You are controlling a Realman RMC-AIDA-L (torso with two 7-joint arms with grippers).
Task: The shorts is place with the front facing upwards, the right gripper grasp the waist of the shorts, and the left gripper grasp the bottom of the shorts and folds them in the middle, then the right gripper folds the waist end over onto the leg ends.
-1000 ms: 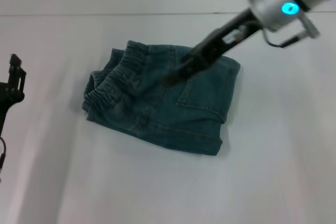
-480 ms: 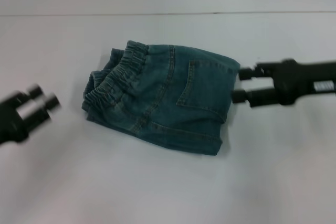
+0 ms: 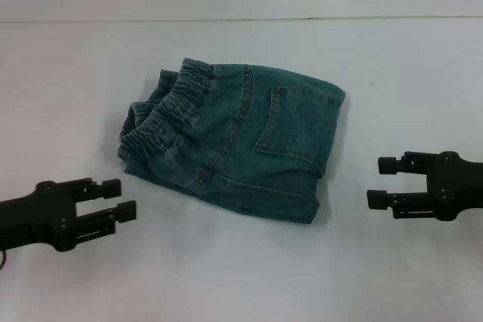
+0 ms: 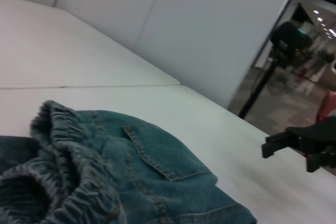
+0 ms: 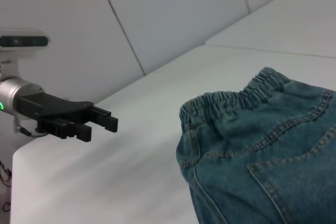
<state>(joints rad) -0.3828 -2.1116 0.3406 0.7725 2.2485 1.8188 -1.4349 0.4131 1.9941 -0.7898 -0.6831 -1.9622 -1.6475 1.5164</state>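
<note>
Shorts [image 3: 234, 145] folded at frame centre on white surface [image 3: 226, 277]. Left gripper [image 3: 115, 200] lower left, right gripper [image 3: 379, 182] lower right; both jaws released, clear of cloth.

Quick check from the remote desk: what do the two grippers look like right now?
Both are black two-fingered claws with short, blunt, parallel fingers. The left gripper sits on a silver-white wrist with a green light, seen in the right wrist view. The right gripper has a silver-white wrist too.

Blue-green denim shorts [image 3: 241, 141] with tan stitching lie on a white surface [image 3: 226, 277] between two black grippers.
</note>
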